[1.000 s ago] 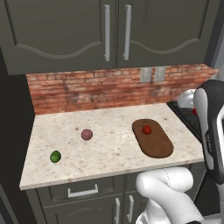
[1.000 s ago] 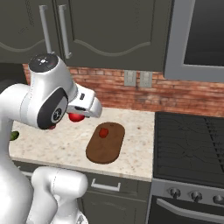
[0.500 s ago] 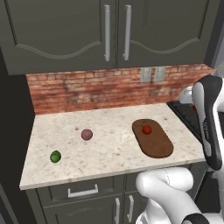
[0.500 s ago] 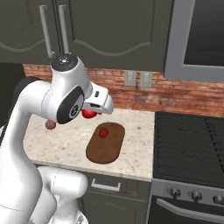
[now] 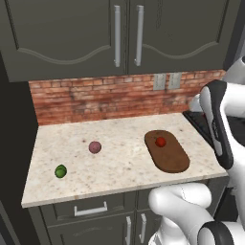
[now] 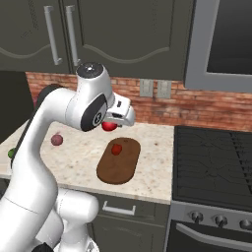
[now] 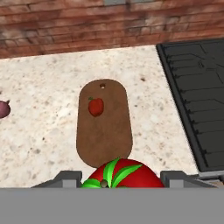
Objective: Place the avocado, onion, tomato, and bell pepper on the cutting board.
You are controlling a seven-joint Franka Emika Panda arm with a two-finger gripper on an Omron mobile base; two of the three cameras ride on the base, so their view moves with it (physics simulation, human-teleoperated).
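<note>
Hand view shows the gripper (image 7: 120, 186) clenched on the bright-red glossy tomato (image 7: 122, 174) with its green leafy top, poised above the near end of the dark-brown wooden cutting board (image 7: 105, 135), so lowering and releasing it beside the darker-red bell pepper (image 7: 96, 106) seems next.

The tomato (image 7: 121, 174) was cut off at its lower part by the hand view's bottom edge, and in the right base view it (image 6: 109, 126) sat half hidden behind the arm. Left of the cutting board (image 7: 104, 127), the onion (image 7: 3, 109) was clipped by the frame's edge. The claw's fingertips were hidden.
</note>
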